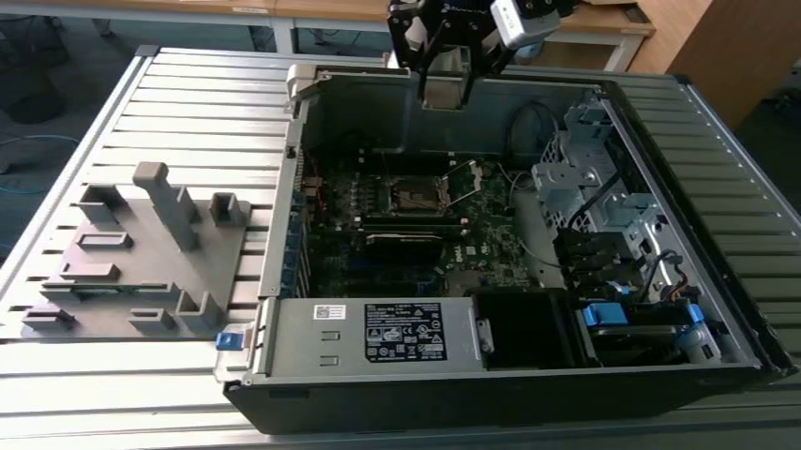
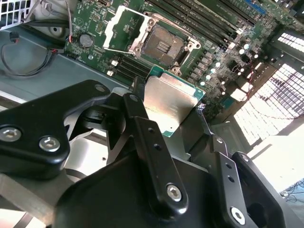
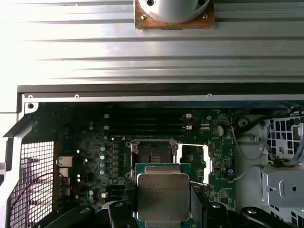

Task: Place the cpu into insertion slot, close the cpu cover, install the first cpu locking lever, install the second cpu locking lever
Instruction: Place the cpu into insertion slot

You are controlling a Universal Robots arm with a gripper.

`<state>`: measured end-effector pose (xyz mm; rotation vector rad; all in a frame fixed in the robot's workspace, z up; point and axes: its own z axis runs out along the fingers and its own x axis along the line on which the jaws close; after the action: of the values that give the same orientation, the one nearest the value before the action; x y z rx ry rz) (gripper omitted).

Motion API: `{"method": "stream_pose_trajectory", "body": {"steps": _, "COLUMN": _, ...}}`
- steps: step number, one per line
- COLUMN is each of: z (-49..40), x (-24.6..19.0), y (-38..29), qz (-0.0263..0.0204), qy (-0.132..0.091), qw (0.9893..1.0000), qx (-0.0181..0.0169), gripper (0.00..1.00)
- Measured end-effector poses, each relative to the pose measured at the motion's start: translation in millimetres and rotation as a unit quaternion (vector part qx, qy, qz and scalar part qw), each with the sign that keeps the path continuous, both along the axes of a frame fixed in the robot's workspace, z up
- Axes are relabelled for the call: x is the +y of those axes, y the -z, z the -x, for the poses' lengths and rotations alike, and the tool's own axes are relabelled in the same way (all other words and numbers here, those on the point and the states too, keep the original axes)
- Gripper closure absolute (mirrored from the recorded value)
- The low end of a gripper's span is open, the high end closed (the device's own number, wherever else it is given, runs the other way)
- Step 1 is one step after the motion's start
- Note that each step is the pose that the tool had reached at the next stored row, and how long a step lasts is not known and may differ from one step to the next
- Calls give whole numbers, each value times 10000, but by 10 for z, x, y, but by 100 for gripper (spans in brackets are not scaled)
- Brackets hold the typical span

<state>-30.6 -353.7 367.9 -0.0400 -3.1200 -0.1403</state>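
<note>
The gripper point(image 1: 445, 94) hangs over the far wall of the open computer case point(image 1: 501, 398) in the exterior view. The insertion slot point(image 1: 414, 195) lies well below it, and the cpu cover point(image 1: 466, 183) is apparently swung up to leave the socket free. In the second wrist view, its fingers point(image 2: 142, 128) clench the cpu point(image 2: 171, 107) by opposite edges, keeping the chip flat. In the first wrist view, the bare slot lies just beyond the held chip.
</note>
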Motion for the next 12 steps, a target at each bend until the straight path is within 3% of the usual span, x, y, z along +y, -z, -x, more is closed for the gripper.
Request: {"method": "stream_pose_trajectory", "body": {"steps": 12, "z": 0, "x": 0, "y": 48, "qz": 0, "qy": 0, "qw": 10000, "qx": 0, "gripper": 46}}
